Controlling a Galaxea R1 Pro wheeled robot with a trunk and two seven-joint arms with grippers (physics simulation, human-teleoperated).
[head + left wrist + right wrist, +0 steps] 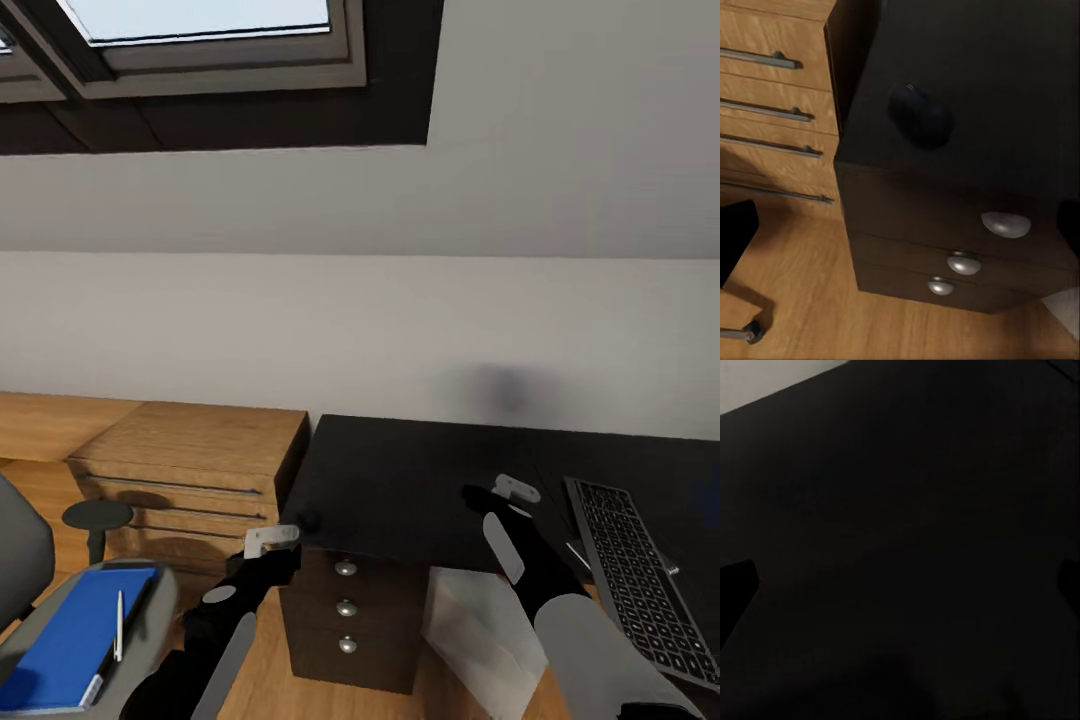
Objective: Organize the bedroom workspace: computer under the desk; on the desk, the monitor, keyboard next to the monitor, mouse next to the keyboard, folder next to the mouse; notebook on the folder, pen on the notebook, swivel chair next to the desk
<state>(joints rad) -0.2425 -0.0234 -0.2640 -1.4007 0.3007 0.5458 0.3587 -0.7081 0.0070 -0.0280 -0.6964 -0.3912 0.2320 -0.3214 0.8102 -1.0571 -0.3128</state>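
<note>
The black mouse lies at the front left corner of the glossy black desk, and shows as a rounded lump in the left wrist view. My left gripper hangs open just in front of and above that corner. Over the desk's front edge, my right gripper is open and holds nothing. The keyboard lies at the desk's right. The blue folder rests on the swivel chair with the white pen on it. Under the desk stands the light grey computer. The monitor and notebook are out of view.
A dark cabinet with round knobs stands under the desk's left end. A wooden drawer chest is beside it on the left. The swivel chair has a small round black armrest. The floor is wood.
</note>
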